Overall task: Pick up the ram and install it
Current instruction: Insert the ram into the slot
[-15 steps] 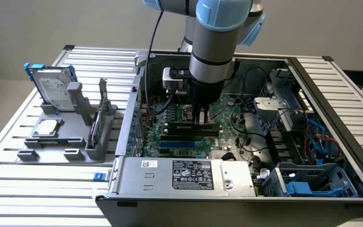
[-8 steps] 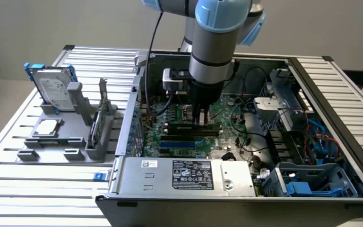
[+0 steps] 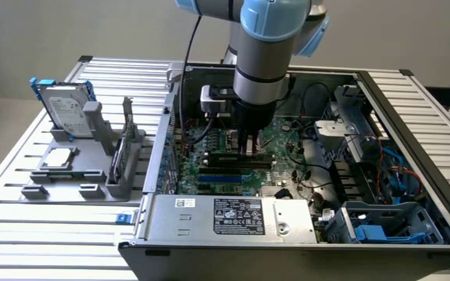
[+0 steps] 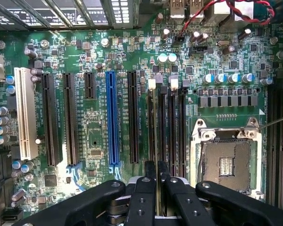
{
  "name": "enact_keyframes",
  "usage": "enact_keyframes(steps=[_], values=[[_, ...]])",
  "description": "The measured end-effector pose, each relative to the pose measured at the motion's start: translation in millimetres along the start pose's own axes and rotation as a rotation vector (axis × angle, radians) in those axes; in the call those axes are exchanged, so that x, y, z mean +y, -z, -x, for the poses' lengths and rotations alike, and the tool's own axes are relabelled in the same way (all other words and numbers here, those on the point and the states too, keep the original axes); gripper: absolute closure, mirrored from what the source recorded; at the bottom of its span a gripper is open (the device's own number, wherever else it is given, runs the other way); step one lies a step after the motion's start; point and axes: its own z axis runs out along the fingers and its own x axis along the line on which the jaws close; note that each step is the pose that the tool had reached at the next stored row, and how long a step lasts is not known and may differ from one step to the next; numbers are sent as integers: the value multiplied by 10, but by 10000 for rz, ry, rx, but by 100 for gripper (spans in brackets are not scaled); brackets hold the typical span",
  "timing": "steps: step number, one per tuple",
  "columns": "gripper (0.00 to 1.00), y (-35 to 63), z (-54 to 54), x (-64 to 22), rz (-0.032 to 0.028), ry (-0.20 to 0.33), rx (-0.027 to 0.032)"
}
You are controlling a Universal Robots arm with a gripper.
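Observation:
My gripper (image 3: 248, 151) reaches straight down into the open computer case (image 3: 412, 146), just above the motherboard (image 3: 276, 143). It is shut on the ram (image 3: 233, 156), a thin green stick lying along the black memory slots. In the wrist view the two black fingers (image 4: 144, 197) pinch the ram (image 4: 158, 190) edge-on, and my gripper (image 4: 156, 175) lines up with the leftmost of the memory slots (image 4: 152, 122), next to the processor socket (image 4: 226, 165). Whether the stick is seated in the slot I cannot tell.
A grey fixture (image 3: 68, 187) in the exterior view's left carries a hard drive (image 3: 62, 105), a square silver processor chip (image 3: 59, 157) and an upright card (image 3: 123, 146). The power supply (image 3: 225, 216) walls the near side. Cables (image 3: 401, 170) and a drive cage (image 3: 381, 225) crowd the exterior view's right.

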Motion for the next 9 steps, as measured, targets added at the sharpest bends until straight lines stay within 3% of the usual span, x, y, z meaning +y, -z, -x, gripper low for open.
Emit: enact_keyframes(steps=[9], values=[[85,-17,-1,1,-4,-1,0]])
